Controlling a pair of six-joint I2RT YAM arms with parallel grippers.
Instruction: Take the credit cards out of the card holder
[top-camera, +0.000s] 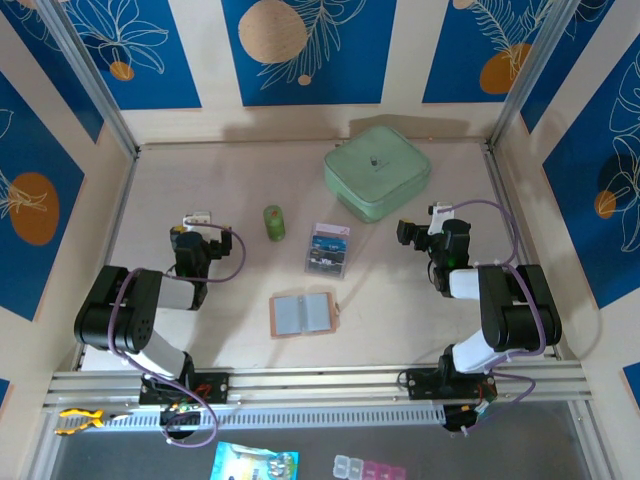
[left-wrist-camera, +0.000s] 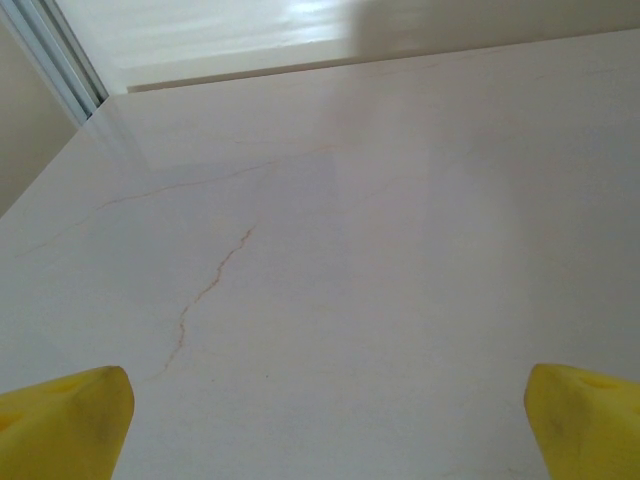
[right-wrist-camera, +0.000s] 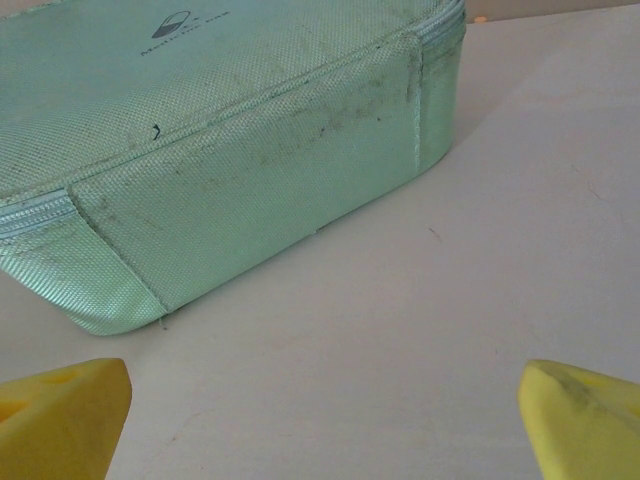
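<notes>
Tan folding card holder (top-camera: 302, 315) lies open, grey-blue panels up, mid-table between the arms, with free table on every side. A clear plastic pack with dark and blue contents sits just beyond it, not touching. Left gripper (left-wrist-camera: 330, 425): jaws wide, empty, over the pale veined table (left-wrist-camera: 400, 250). Right gripper (right-wrist-camera: 325, 425): wide, empty, near a mint-green zipped fabric case (right-wrist-camera: 230, 150); its dark printed logo is unreadable. Blue leaf-patterned wall panels (top-camera: 300, 50) enclose the table.

Table (top-camera: 230, 175) with card holder (top-camera: 302, 315), pouch (top-camera: 377, 172)
</notes>
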